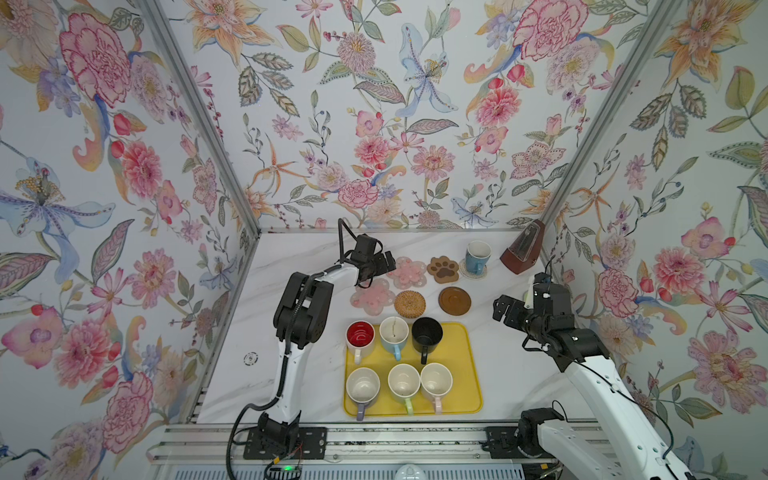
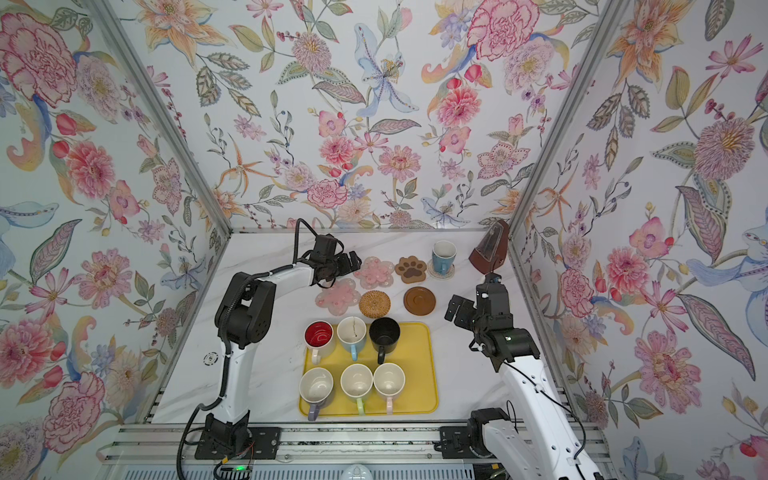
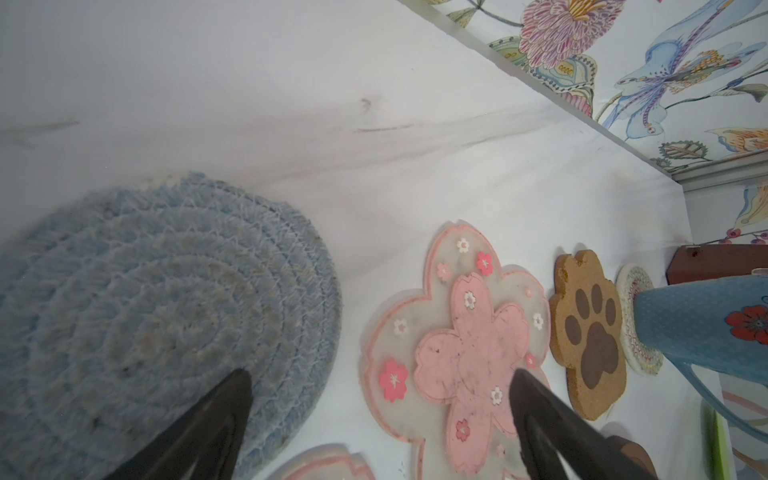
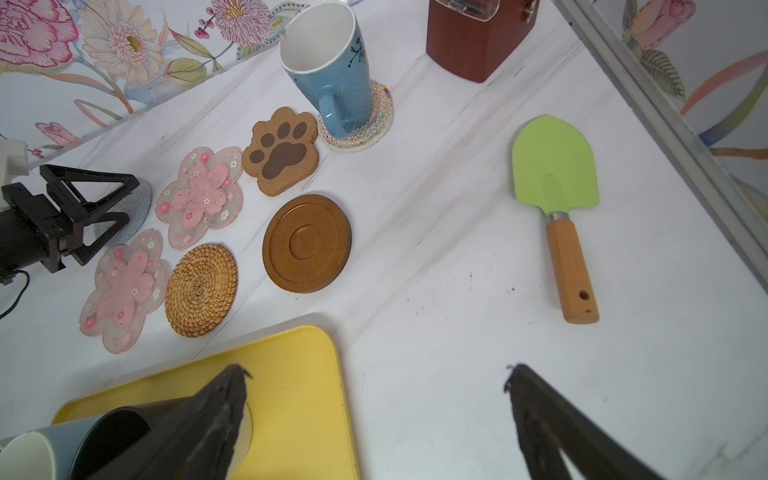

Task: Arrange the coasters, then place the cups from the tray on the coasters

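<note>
Tray (image 1: 462, 376), nearest: six cups (image 1: 404, 384) in two rows. Right gripper (image 4: 376, 370), right of the tray above bare table (image 1: 511, 374): jaws wide, empty. Beyond the tray, a row: flower coaster (image 1: 372, 297), rattan coaster (image 1: 409, 304), wooden disc (image 1: 454, 300). Left gripper (image 3: 380, 372): jaws wide, empty, over the grey coaster (image 3: 158, 299). Farther row: second flower coaster (image 1: 406, 272), paw coaster (image 1: 444, 269). Farthest: blue cup (image 1: 477, 254) upright on the beige coaster (image 1: 473, 275).

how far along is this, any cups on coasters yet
Done: the coasters lie in two rows, and the blue cup stands on the beige woven coaster. In hand: nothing; the left gripper, open, hovers over the grey woven coaster, and the right gripper is open too. Left: six cups sit on the yellow tray, six coasters bare.
</note>
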